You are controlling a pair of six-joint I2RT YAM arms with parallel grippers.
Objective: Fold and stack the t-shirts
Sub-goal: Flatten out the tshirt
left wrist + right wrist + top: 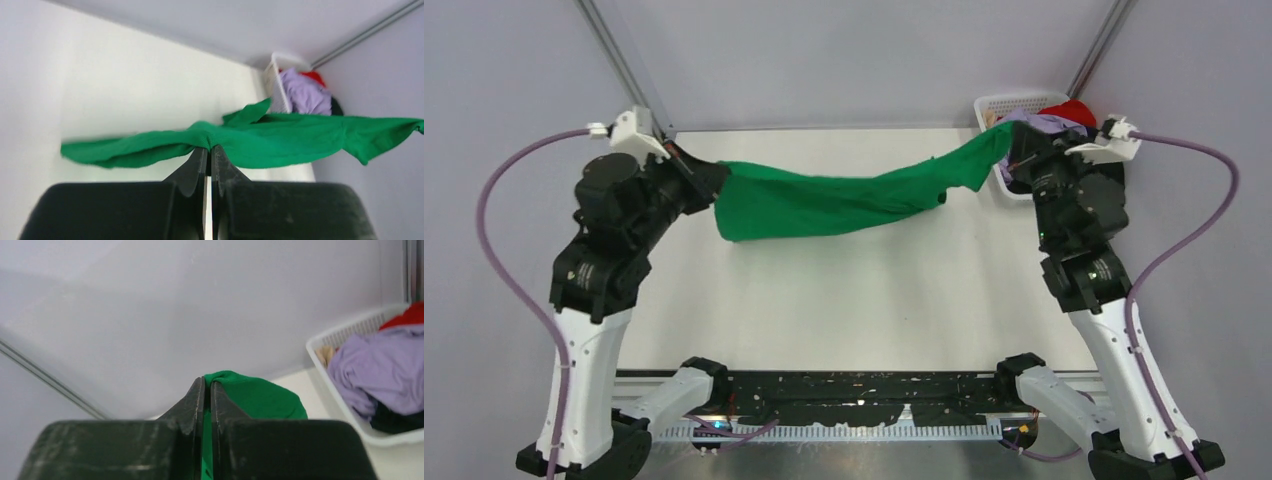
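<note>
The bright green t-shirt (pixel 824 205) hangs stretched between the two arms over the far half of the surface (pixel 824 310). It is wide and sagging towards the left and narrows to a twisted strip on the right. Whether its lowest fold touches the surface cannot be told.

The left arm (pixel 614 215) is bent at the elbow, and its wrist reaches inward from near the far left corner. In the left wrist view the left jaws are clenched on a bunched fold of the green cloth. The right arm (pixel 1079 210) stands more upright, with its wrist turned inward. The right jaws are pinched tight on the shirt's other end, with green cloth showing between them.

Just beside the right wrist, in the far right corner, sits the white lattice basket (pixel 350 330). It holds a lilac shirt (pixel 380 370), a red shirt (pixel 412 315) behind it and a black shirt (pixel 395 422) low against the near wall.

Nearer than the green shirt, the pale surface runs open to the black rail (pixel 854 385) by the arm bases. Grey walls close the far side and both flanks.
</note>
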